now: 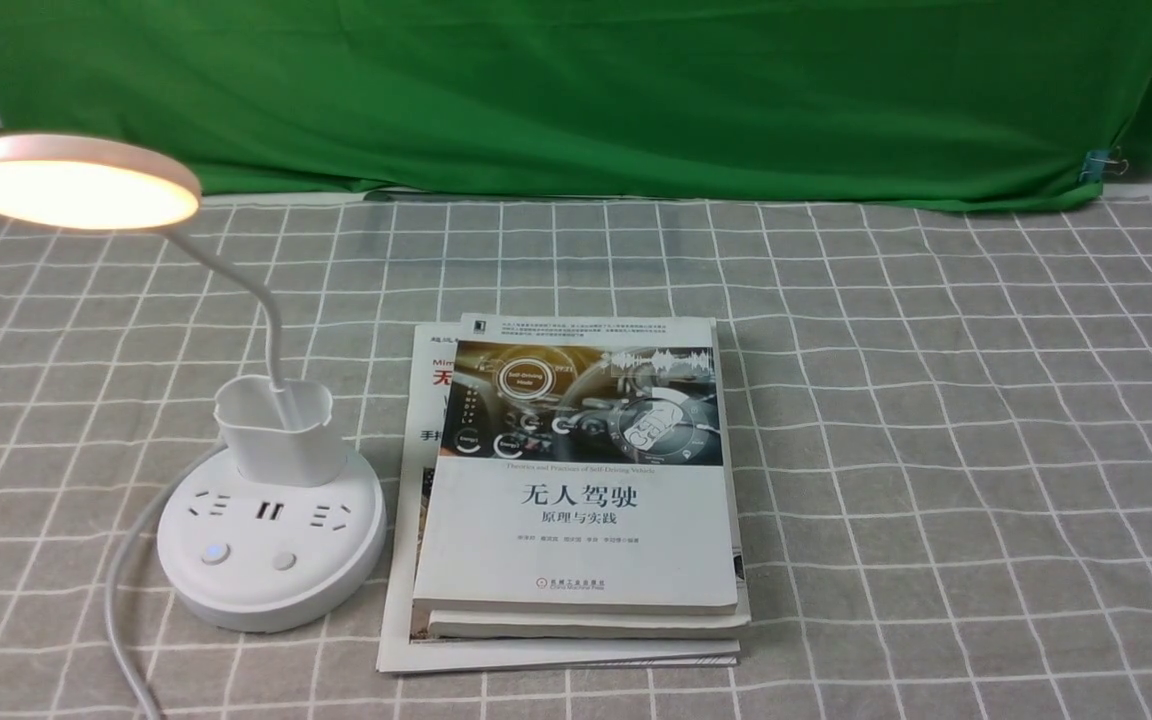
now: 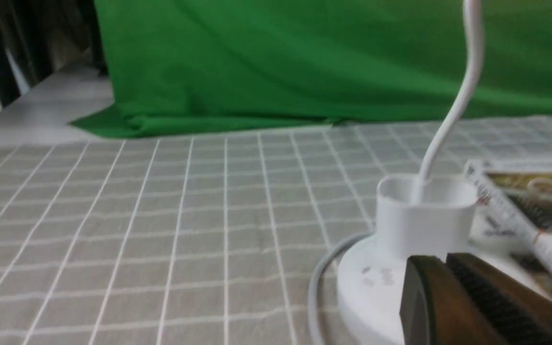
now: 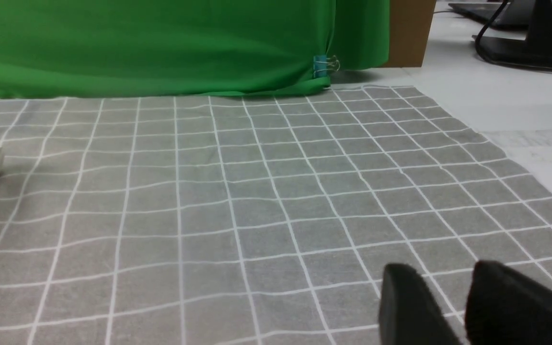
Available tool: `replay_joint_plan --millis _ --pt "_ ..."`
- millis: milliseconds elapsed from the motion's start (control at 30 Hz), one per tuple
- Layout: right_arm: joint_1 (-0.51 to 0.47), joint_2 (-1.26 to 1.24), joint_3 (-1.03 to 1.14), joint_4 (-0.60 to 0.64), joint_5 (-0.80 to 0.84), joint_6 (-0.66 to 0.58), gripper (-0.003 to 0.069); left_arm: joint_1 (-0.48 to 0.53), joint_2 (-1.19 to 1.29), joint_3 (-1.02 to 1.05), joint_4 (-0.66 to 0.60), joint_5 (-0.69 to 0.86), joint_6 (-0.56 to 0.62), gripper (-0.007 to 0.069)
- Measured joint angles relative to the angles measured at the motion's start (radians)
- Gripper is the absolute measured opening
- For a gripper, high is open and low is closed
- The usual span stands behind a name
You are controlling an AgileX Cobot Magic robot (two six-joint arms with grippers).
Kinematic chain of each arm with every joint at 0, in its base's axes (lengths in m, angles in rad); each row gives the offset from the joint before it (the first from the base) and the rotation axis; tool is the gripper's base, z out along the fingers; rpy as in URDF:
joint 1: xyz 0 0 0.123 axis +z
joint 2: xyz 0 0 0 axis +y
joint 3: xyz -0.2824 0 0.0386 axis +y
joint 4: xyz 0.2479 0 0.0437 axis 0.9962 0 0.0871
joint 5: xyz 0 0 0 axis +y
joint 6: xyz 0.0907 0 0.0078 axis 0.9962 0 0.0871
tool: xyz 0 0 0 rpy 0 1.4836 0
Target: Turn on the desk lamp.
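Desk lamp [image 1: 271, 520] at desk [image 1: 936, 450] left, beside stacked books [image 1: 576, 500]; disc head lit. Left claw [image 2: 453, 273] closed, empty, near base. Right claw [image 3: 448, 292] slightly parted, empty. Risk: stray retreat re-pressing button, extinguishing lamp.

Green backdrop cloth [image 1: 636, 90] hangs behind a grey checked tablecloth [image 1: 936, 450].

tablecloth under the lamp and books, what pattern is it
Grey with a white grid of thin lines; the tablecloth shows best in the front view.
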Motion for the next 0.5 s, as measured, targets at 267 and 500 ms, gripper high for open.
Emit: replay_joint_plan --millis 267,500 --pt "0.000 0.000 0.000 0.000 0.000 0.000 0.0245 0.008 0.000 0.032 0.024 -0.035 0.000 0.0020" --pt "0.000 0.000 0.000 0.000 0.000 0.000 0.0245 0.008 0.000 0.032 -0.003 -0.037 0.000 0.0020"
